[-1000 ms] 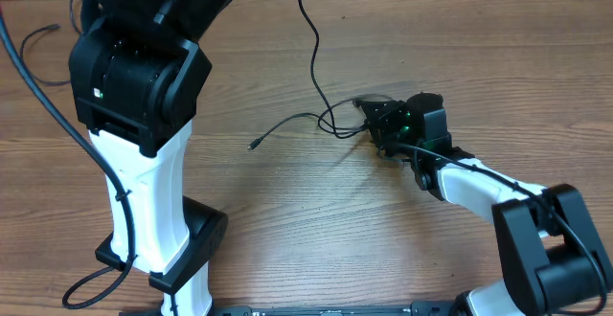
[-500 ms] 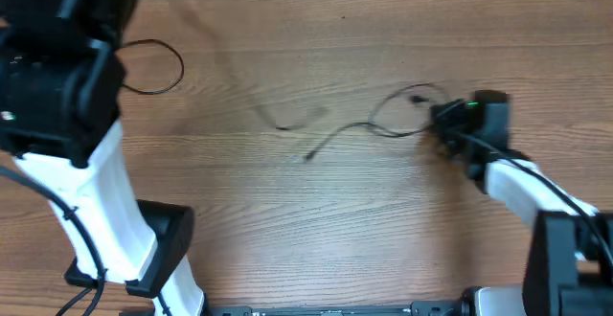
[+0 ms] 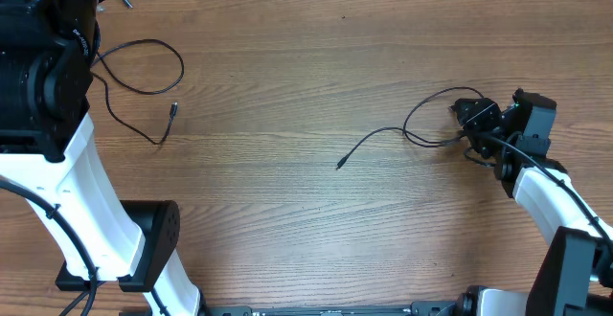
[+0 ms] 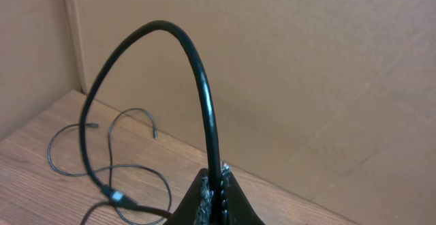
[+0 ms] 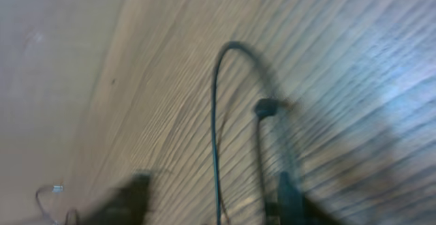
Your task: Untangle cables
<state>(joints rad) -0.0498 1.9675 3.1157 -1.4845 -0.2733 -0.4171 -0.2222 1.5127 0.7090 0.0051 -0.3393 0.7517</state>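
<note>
Cables look largely parted: one (image 3: pixel 181 67) loops loosely at ten o'clock on the bench (image 3: pixel 287 239), and a second cable (image 3: pixel 383 130) trails from three o'clock toward centre, well apart. Whether the ten o'clock loops still hide a crossing, I cannot tell. Left gripper (image 4: pixel 216 192): jaws clamped on a black cable (image 4: pixel 197 68) arching upward. Right gripper (image 3: pixel 465 114): touching its loop's end, jaws too blurred to judge.

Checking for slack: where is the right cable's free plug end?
Overhead view: the plug end lies on the table near centre, left of the right hand, which is releasing the cable's loop.
</note>
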